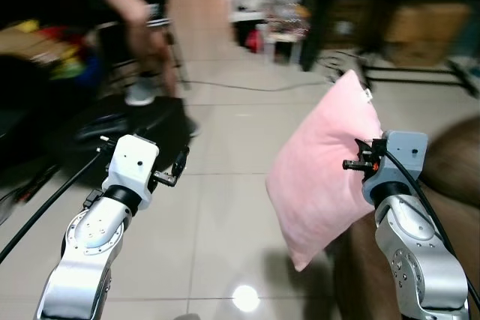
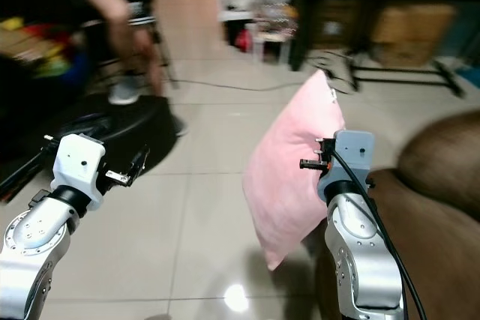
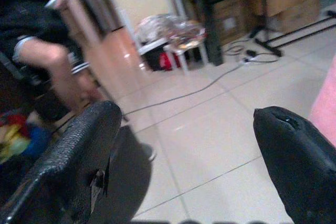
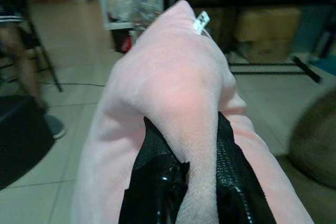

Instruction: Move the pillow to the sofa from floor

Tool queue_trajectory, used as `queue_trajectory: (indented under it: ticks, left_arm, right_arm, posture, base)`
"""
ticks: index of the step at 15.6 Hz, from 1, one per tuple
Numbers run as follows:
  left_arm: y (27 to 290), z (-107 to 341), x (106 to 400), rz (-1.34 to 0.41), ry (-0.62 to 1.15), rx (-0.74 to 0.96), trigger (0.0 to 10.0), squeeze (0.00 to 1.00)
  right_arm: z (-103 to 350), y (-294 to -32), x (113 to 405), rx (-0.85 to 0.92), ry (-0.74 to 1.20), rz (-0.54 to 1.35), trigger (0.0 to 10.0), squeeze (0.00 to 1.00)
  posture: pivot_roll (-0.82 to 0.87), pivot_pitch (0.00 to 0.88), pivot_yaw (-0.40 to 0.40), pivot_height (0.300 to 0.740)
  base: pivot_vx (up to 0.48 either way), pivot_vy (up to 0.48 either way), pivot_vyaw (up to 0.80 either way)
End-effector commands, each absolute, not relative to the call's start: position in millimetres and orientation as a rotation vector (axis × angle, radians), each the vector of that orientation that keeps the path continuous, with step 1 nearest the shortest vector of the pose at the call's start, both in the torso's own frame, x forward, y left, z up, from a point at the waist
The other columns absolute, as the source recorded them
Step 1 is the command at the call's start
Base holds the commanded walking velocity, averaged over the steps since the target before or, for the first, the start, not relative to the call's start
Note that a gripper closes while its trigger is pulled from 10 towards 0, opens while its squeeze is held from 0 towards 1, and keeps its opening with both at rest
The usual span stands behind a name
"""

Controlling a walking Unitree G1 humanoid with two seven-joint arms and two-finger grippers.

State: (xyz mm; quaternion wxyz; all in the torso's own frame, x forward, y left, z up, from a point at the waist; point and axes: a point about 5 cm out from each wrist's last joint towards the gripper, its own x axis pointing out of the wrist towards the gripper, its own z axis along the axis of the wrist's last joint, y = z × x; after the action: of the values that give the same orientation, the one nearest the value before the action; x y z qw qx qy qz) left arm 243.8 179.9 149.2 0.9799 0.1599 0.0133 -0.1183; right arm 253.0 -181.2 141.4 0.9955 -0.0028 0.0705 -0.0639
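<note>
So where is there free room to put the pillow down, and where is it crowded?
The brown sofa beside the right gripper is bare, and so are the floor tiles between the two arms. It is crowded at the left, around the person and the black cable.

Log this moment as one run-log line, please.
stage: carrying | right gripper: shut on pink pillow, lifted off the floor | left gripper: open, holding nothing | brown sofa: at robot's right | person: nearby
</note>
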Motion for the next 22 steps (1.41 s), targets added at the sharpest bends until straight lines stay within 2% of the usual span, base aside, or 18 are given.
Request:
queue_trajectory:
  ticks: [1, 5, 7, 11, 12, 13, 19, 22]
  left_arm:
    - [181.4, 150.0, 244.7, -0.238, 0.032, 0.327, 10.0, 0.0]
    - [185.7, 147.8, 249.2, -0.22, 0.08, 0.309, 10.0, 0.0]
    - [184.0, 148.3, 251.4, -0.233, 0.075, 0.327, 10.0, 0.0]
    - [182.6, 152.5, 259.7, -0.255, 0.035, 0.351, 10.0, 0.0]
    - [182.9, 152.8, 260.2, -0.255, 0.034, 0.351, 10.0, 0.0]
    - [184.4, 152.7, 261.3, -0.242, 0.035, 0.337, 10.0, 0.0]
    - [189.9, 145.5, 244.9, -0.126, 0.028, 0.3, 10.0, 0.0]
    - [194.9, 141.5, 235.2, -0.087, 0.038, 0.291, 10.0, 0.0]
  right_arm:
    - [151.8, -180.6, 250.7, 0.007, 0.083, -0.132, 10.0, 0.0]
    - [152.2, -181.6, 248.4, 0.001, 0.076, -0.165, 10.0, 0.0]
    - [150.1, -189.1, 246.4, -0.098, 0.087, -0.229, 10.0, 0.0]
    - [152.1, -183.5, 244.1, 0.046, 0.068, -0.221, 10.0, 0.0]
    - [151.9, -182.9, 243.9, 0.058, 0.068, -0.222, 10.0, 0.0]
    - [154.7, -183.9, 246.2, -0.024, 0.035, -0.267, 10.0, 0.0]
    - [158.8, -179.6, 267.9, -0.058, 0.056, -0.104, 10.0, 0.0]
    - [156.2, -179.6, 273.0, -0.044, 0.081, -0.079, 10.0, 0.0]
  posture:
    - [-0.05, 0.0, 0.058, 0.74]
    - [-0.05, 0.0, 0.085, 0.74]
    - [-0.06, 0.0, 0.104, 0.74]
    - [-0.06, 0.0, 0.14, 0.74]
    - [-0.06, 0.0, 0.14, 0.74]
    - [-0.06, 0.0, 0.14, 0.74]
    - [-0.02, 0.0, -0.03, 0.74]
    - [-0.01, 0.0, -0.058, 0.74]
  base:
    - [0.0, 0.0, -0.8]
    - [0.0, 0.0, -0.8]
    - [0.0, 0.0, -0.8]
    - [0.0, 0.0, -0.8]
    - [0.0, 0.0, -0.8]
    - [0.0, 0.0, -0.8]
    - [0.0, 0.0, -0.8]
    - [0.0, 0.0, -0.8]
